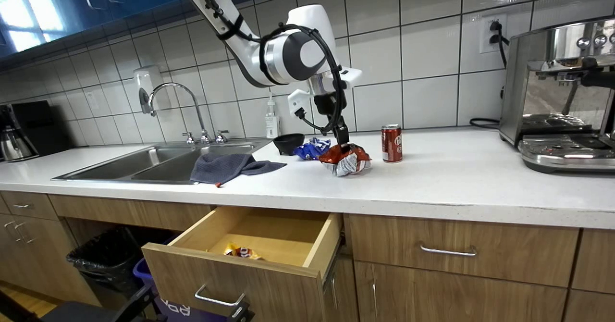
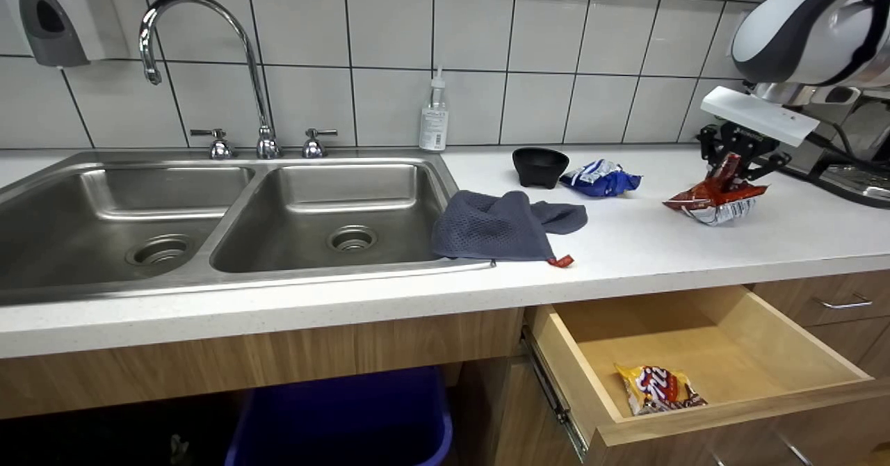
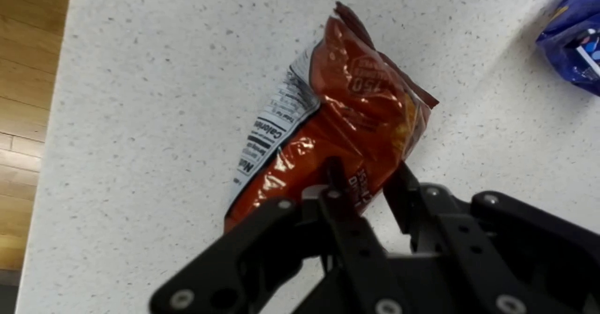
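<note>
A shiny red-orange snack bag (image 1: pixel 346 159) with a white nutrition panel is on the white counter in both exterior views. My gripper (image 1: pixel 344 145) points down at it, with the fingers drawn close together. In the wrist view, the gripper (image 3: pixel 368 168) has one finger across the bag (image 3: pixel 347 117) and the other against its edge, with the bag film between them. In an exterior view, the bag (image 2: pixel 713 198) rises to a peak between the fingers. Its underside touches the counter. A blue snack bag (image 2: pixel 603 178) lies nearby.
A red soda can (image 1: pixel 391 143) and black bowl (image 1: pixel 289 143) stand close by. A grey cloth (image 2: pixel 494 226) lies at the sink's (image 2: pixel 236 236) edge. An open drawer (image 2: pixel 695 341) below the counter holds a yellow candy bag (image 2: pixel 657 389). An espresso machine (image 1: pixel 567 96) stands further along.
</note>
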Controlling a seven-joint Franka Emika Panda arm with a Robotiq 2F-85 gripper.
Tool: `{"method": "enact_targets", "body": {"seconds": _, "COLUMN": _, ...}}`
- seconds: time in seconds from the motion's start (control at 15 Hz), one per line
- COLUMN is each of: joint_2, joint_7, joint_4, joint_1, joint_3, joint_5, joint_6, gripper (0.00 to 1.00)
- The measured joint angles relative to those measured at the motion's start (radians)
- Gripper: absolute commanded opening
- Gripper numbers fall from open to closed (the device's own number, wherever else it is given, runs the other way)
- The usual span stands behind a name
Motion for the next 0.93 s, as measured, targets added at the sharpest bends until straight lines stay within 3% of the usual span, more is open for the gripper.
{"method": "enact_targets", "body": {"seconds": 0.93, "joint_2": -0.013, "joint_7": 0.000, "joint_4": -0.004, "joint_1": 0.025, "joint_3": 0.000, "joint_5": -0.016, "joint_6": 0.000, "gripper": 0.00}}
